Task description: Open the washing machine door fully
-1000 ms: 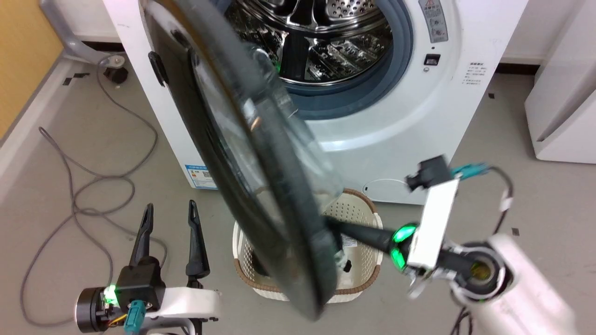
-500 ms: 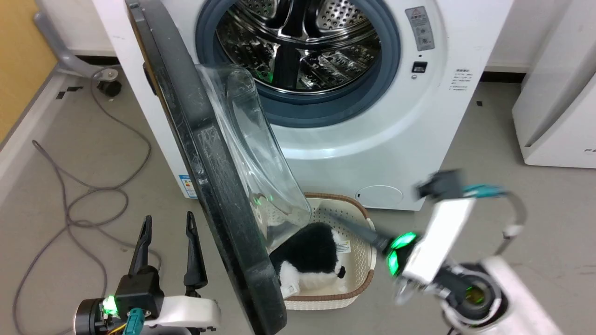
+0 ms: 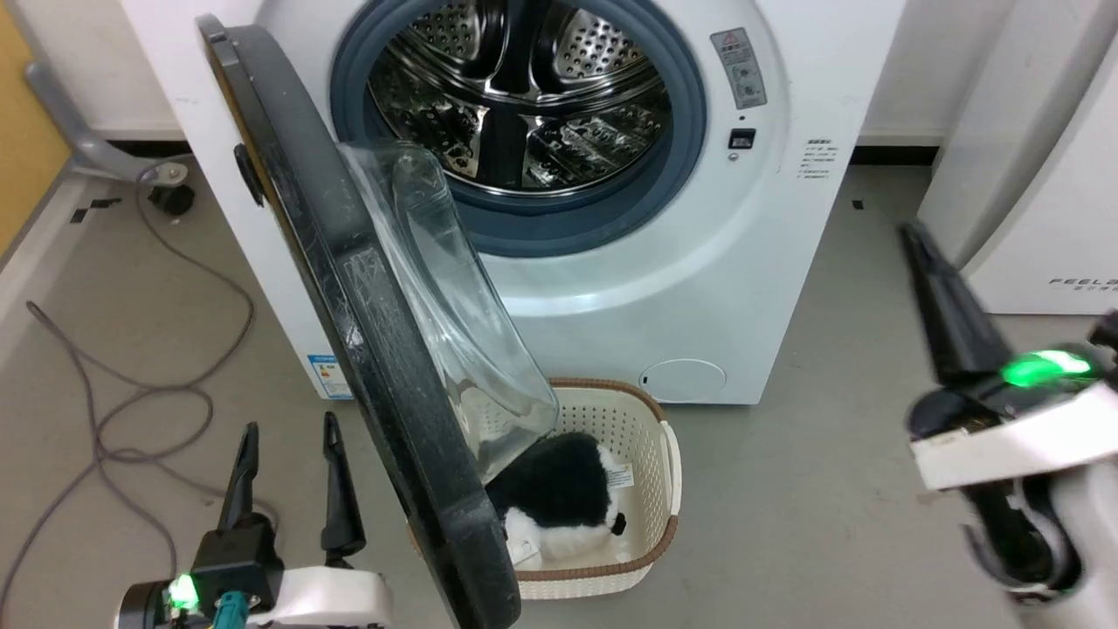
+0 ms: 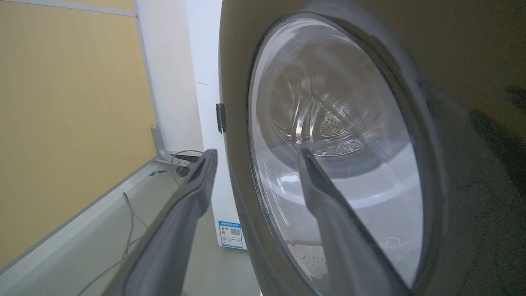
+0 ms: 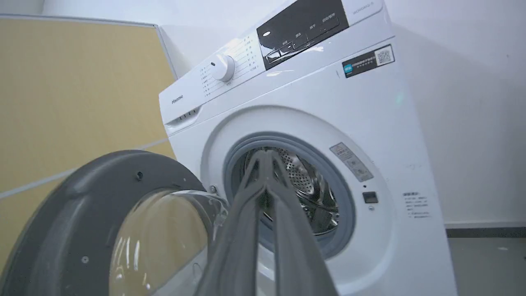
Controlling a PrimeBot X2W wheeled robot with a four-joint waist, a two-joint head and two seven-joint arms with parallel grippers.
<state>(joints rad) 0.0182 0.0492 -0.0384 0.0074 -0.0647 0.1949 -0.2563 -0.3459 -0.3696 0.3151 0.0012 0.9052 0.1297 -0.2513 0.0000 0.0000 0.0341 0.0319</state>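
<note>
The white washing machine (image 3: pixel 742 288) stands with its steel drum (image 3: pixel 515 96) exposed. Its door (image 3: pixel 349 314) hangs open on the left hinge, edge-on to me, and its clear glass bowl (image 3: pixel 445 314) bulges toward the machine. My left gripper (image 3: pixel 290 424) is open and empty at the lower left, just left of the door's black ring; from the wrist, the left gripper (image 4: pixel 258 152) faces the door's outer glass (image 4: pixel 337 123). My right gripper (image 3: pixel 913 231) is shut on nothing, far right of the door. Past the right gripper (image 5: pixel 265 154), the door's dark grey inner face (image 5: pixel 82 213) shows.
A cream basket (image 3: pixel 668 472) holding a black-and-white plush toy (image 3: pixel 568 489) sits on the floor under the door's lower edge. Grey cables (image 3: pixel 131 402) loop on the floor at left. A white FEELAIR appliance (image 3: pixel 1048 218) stands at right. A yellow wall panel (image 4: pixel 61 123) is at left.
The door has swung wider open toward the left. My right gripper has come away from the door's lower edge and moved far right, fingers now pointing up. The head camera has shifted too.
</note>
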